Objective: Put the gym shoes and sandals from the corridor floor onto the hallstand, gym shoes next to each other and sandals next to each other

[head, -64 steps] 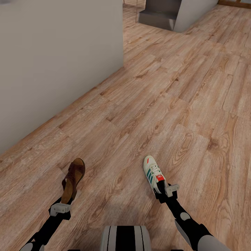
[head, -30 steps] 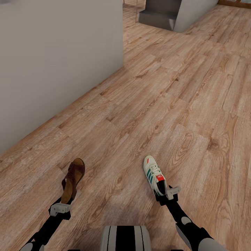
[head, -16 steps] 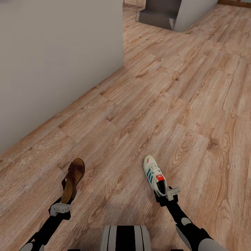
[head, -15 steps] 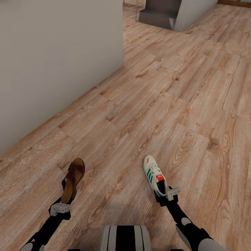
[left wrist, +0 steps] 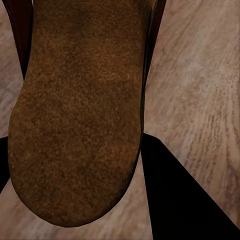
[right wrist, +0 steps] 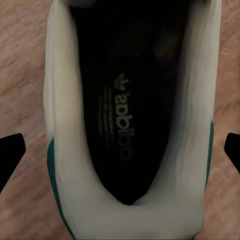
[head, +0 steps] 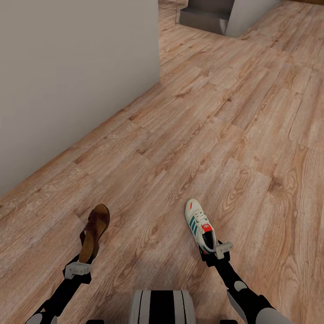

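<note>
A brown sandal (head: 95, 227) hangs upright over the corridor floor (head: 216, 126), with my left gripper (head: 84, 256) shut on its heel end. In the left wrist view its suede footbed (left wrist: 80, 115) sits between the black fingers (left wrist: 180, 200). A cream gym shoe (head: 198, 222) with green stripes lies toe-away on the planks. My right gripper (head: 208, 253) is at its heel, open. The right wrist view looks into the shoe's dark lining (right wrist: 130, 115), and bare wood shows between the shoe and each fingertip (right wrist: 10, 155). The hallstand is out of view.
A pale grey wall (head: 67, 76) runs along the left and ends at a corner. Past it, at the far top, stands a low grey block (head: 204, 18). Open plank floor stretches ahead and to the right. My base (head: 162, 308) is at the near edge.
The camera has tipped a little, so the floor and the shoe have slid slightly up the picture. The right gripper has eased back toward the shoe's heel. The left gripper still holds the sandal.
</note>
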